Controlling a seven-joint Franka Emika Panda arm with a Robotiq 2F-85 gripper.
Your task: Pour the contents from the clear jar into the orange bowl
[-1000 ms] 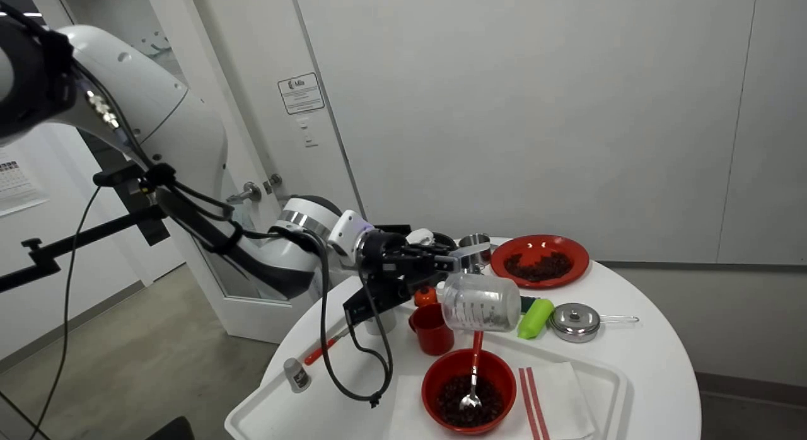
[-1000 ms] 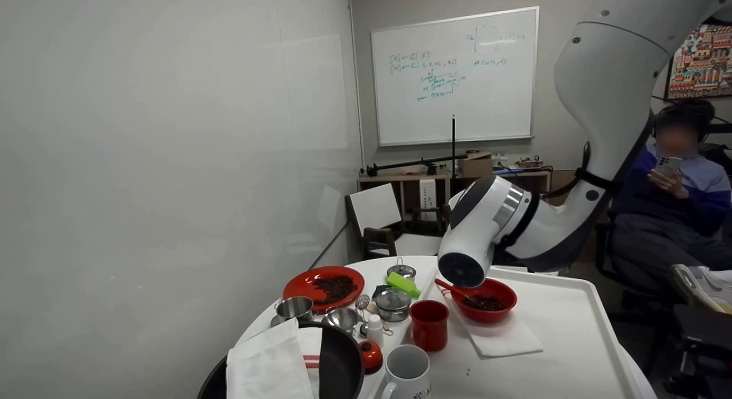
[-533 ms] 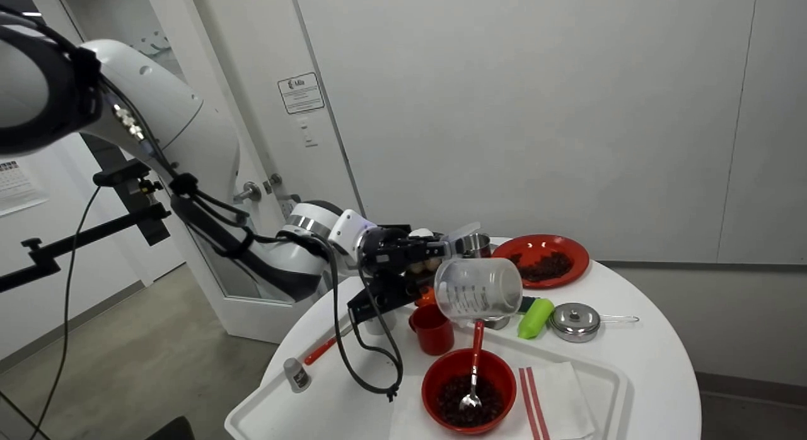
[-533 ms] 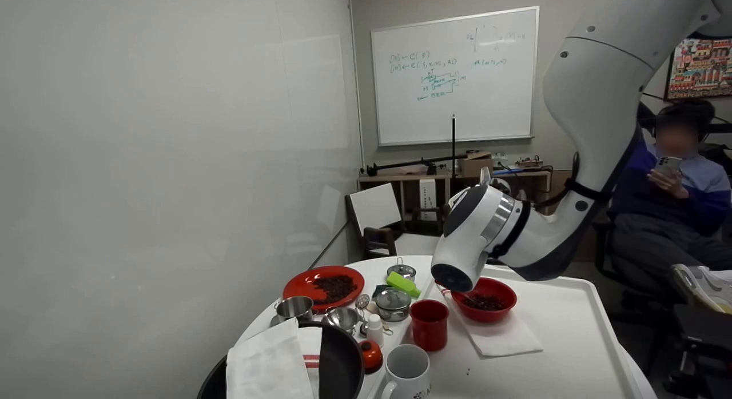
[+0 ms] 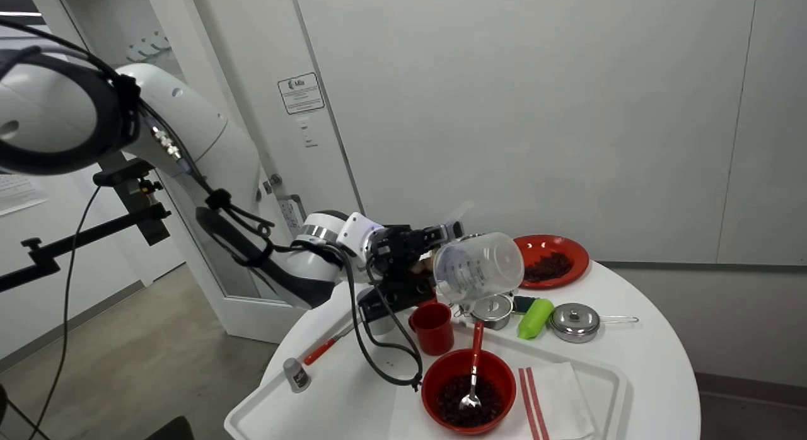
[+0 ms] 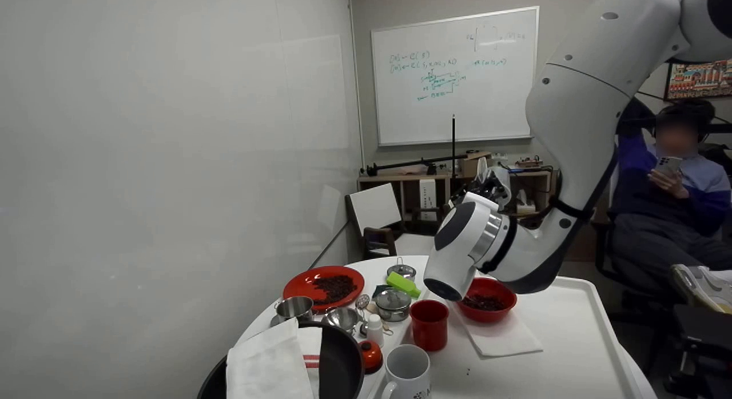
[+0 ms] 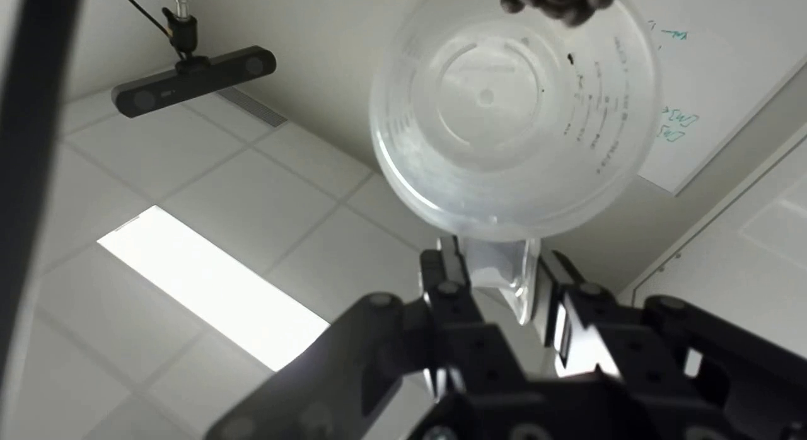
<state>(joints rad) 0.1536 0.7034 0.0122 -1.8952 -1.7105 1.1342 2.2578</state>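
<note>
In an exterior view, the clear jar [image 5: 482, 266] is tilted in the air, apart from the near red bowl [image 5: 496, 365]. In an exterior view, the arm [image 6: 577, 130] partly hides this bowl. In the wrist view, the pincer [image 7: 500, 270] grips the jar's handle [image 7: 495, 258]; dark pieces [image 7: 570, 2] show inside.

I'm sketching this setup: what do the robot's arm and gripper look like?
The arm is smooth, rounded and white, with dark sections, a silver band, black straps and black cables with silver connectors. The gripper is black, with jointed, bolted fingers and grey pads.
</note>
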